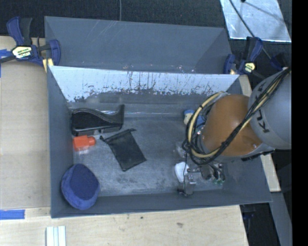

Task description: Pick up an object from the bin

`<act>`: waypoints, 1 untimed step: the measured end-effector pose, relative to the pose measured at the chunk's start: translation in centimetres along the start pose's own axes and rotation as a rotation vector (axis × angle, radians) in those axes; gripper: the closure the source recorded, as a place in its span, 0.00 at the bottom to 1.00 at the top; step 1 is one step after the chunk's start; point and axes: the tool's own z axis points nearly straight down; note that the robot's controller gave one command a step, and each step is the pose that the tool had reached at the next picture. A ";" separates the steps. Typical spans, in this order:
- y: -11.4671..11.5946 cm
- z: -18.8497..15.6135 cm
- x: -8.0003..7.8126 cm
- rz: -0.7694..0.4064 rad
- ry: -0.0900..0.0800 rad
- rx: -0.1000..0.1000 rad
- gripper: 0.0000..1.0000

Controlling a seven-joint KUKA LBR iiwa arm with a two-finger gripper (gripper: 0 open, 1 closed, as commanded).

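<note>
Your gripper (187,187) sits at the bin's (143,50) near right, just beside one white thing (180,171); its grip you cannot tell. To the left: one blue round thing (79,186), one dark flat pouch (126,150), one orange piece (83,143)

1. A black thing (95,119) shaped a bit like a shoe lies on the left side of the bin (143,50), near the back wall.
2. A small orange thing (83,143) sits just in front of it, almost touching.
3. A flat black square (126,150) lies tilted to the right of the orange thing, near the middle of the floor.
4. A round dark blue thing (80,186) rests in the front left corner, against the wall.
5. A little blue and white thing (188,117) peeks out farther right, partly hidden.
</note>
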 end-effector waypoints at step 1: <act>0.0 0.0 -0.1 0.000 -0.002 0.000 0.00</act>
